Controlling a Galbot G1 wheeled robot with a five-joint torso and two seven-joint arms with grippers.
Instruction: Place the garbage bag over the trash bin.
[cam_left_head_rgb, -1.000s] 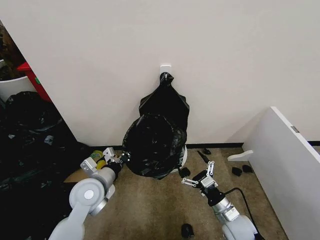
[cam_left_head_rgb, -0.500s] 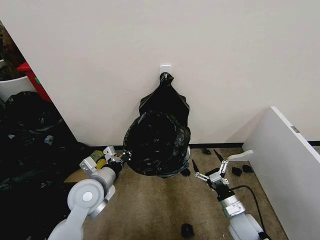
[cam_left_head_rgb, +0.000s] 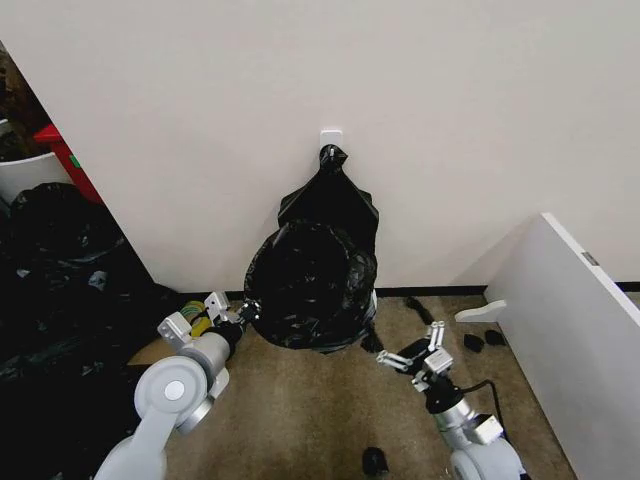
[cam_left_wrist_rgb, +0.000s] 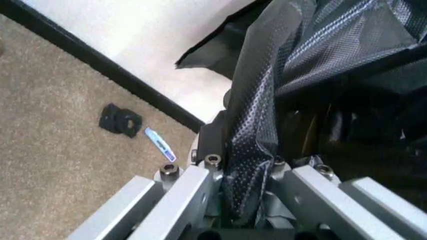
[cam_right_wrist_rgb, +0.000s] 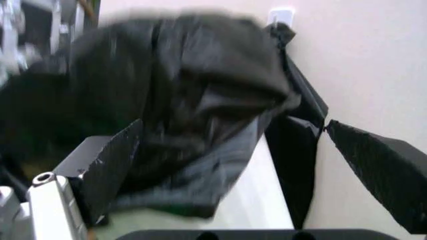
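The right gripper (cam_left_head_rgb: 417, 353) has edged left, nearer the bag (cam_left_head_rgb: 310, 285).
Its fingers are spread, just right of the bag; the left gripper (cam_left_head_rgb: 240, 314) pinches the bag's left edge over the bin (cam_right_wrist_rgb: 247, 200).

Left arm stretched forward, left gripper (cam_left_head_rgb: 243, 313) clamped tight on the garbage bag (cam_left_head_rgb: 310, 285), while the right gripper (cam_left_head_rgb: 413, 352) hangs low with fingers spread wide, holding nothing.
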